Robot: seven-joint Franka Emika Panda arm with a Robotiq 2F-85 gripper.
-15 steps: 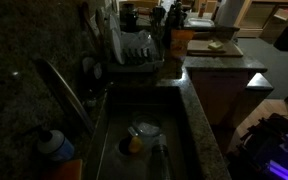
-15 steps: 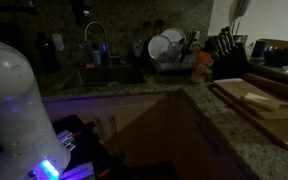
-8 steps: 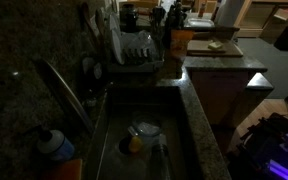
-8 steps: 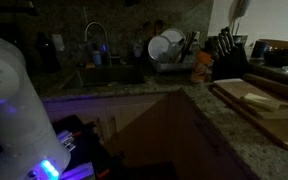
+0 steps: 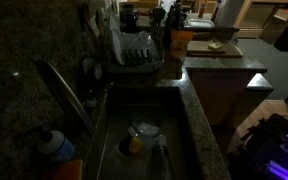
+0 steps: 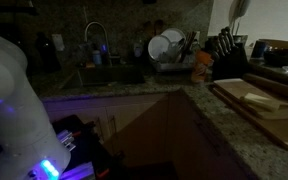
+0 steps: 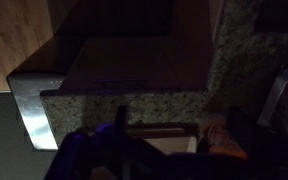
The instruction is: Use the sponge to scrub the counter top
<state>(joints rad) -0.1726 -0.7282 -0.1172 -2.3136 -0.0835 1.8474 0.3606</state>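
Wrist view alone gives us the pincer, a dark shape low in the picture, too murky to tell whether it is spread or pressed together, over the dark speckled granite tabletop. In both exterior views we find the small pale yellowish sponge block lying flat on the light tan wooden cutting board. Its long side seems to follow the board's, though dimness blurs it. In an exterior view the white arm is cut off at the edge.
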